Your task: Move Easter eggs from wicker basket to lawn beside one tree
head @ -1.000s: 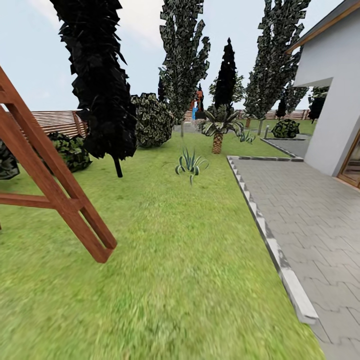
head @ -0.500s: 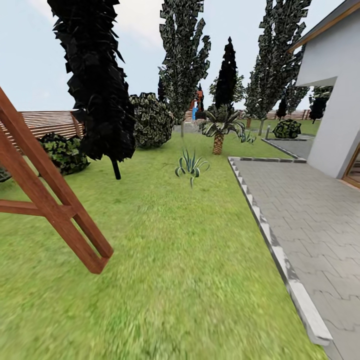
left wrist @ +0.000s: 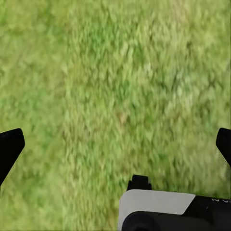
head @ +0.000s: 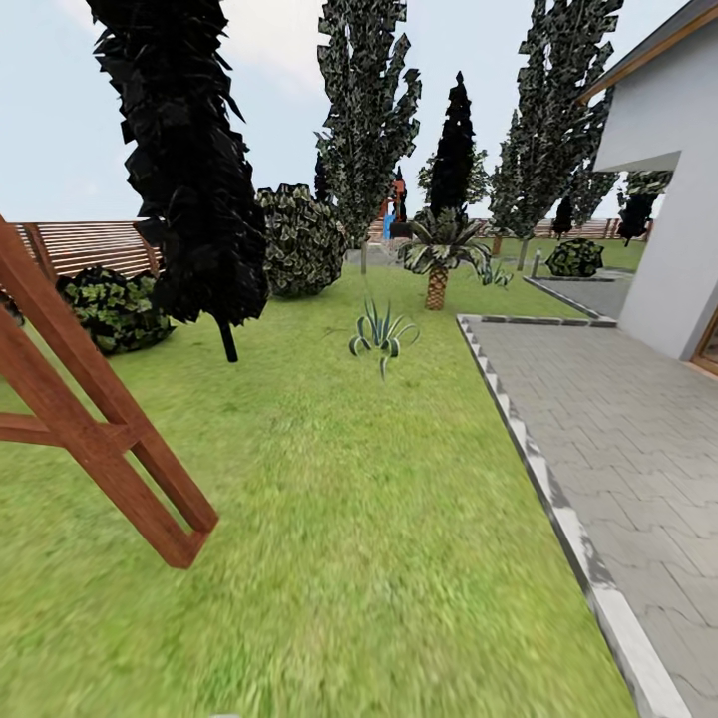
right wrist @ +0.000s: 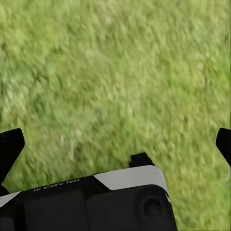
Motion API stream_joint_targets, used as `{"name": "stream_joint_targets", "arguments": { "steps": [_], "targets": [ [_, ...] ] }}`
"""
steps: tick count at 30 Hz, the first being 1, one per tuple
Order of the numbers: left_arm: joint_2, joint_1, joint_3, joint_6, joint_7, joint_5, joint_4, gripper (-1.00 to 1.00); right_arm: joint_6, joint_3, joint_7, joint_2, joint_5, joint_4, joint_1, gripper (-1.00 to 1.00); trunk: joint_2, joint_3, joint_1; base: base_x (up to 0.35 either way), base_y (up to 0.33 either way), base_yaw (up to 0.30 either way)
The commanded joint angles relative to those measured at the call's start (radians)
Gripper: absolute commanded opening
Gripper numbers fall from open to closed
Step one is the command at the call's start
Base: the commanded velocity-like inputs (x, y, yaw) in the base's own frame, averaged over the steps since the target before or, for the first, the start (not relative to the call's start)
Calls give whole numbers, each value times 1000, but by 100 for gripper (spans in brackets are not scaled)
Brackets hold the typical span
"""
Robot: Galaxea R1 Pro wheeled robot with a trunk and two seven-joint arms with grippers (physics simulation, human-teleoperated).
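Note:
The Easter eggs and the wicker basket are out of view. The lawn [head: 349, 519] stretches ahead as bright mottled grass. A tree [head: 367, 120] with a slender pale trunk and dark green-grey crown stands far ahead at centre, and another like it [head: 553, 120] rises to its right. In the left wrist view my left gripper [left wrist: 115, 144] is open over bare grass, its black fingertips [left wrist: 9, 149] wide apart. The right wrist view has my right gripper [right wrist: 115, 144] open over grass too, with nothing held.
A brown wooden frame [head: 100, 429] leans in at the left. A black-foliage tree [head: 184, 170], round bushes [head: 299, 239], a small palm [head: 437, 254] and a spiky plant [head: 382, 334] lie ahead. A stone curb [head: 558, 509] borders the paving [head: 638, 429] beside a house wall [head: 678, 199].
The whole head view has shifted: the camera has moved forward, so the wooden frame slides left and down while the house edges out to the right.

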Motion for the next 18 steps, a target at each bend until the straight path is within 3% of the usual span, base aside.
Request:
{"name": "stream_joint_targets", "arguments": {
  "steps": [1,6,14,18],
  "targets": [
    [0,0,0,2,3,0,-1,100,-6,1,-4,0,-6,-3,0,100,-2,-2,1,330,0,0],
    [-1,0,1,1,3,0,-1,100,-62,2,-3,-3,-7,-1,4,100,-2,-2,1,333,0,0],
    [-1,0,0,0,3,0,-1,100,-74,2,-2,-2,-8,-1,6,100,-2,-2,1,335,0,0],
    [-1,0,0,-36,3,0,0,100,-74,3,-2,-2,-8,-1,6,100,-2,-2,1,336,0,0]
  ]
}}
